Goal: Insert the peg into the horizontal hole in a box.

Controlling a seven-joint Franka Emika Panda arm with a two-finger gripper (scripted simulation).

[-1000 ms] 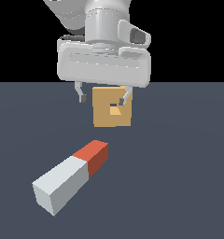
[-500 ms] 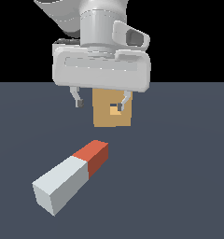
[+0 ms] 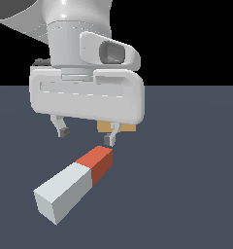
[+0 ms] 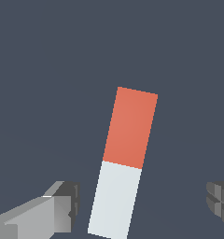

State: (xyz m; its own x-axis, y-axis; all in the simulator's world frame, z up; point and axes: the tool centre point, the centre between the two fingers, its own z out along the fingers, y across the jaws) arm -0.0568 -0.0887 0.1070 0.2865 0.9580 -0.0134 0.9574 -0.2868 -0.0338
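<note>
Pincer (image 3: 86,136) spread wide, empty, hanging above the dark grey floor (image 3: 186,185), with one fingertip (image 3: 64,132) toward the exterior view's left and the other (image 3: 108,140) just above the peg's red end. Peg (image 3: 74,183) flat on the floor, below and in front of the pincer, red-orange end nearest the fingers, pale grey end pointing away toward the camera and the exterior view's left. From the wrist, peg (image 4: 123,161) lying between the two spread fingers (image 4: 48,212), touched by neither; grey end cut off by the frame edge, so full length not visible there. Box (image 3: 117,127) behind the pincer, almost wholly hidden by the broad white hand body (image 3: 87,97): only a thin tan strip showing under its lower edge. Hole not visible in either view. Box missing entirely from the wrist view. Upper arm cropped at the frame top in the exterior view.
</note>
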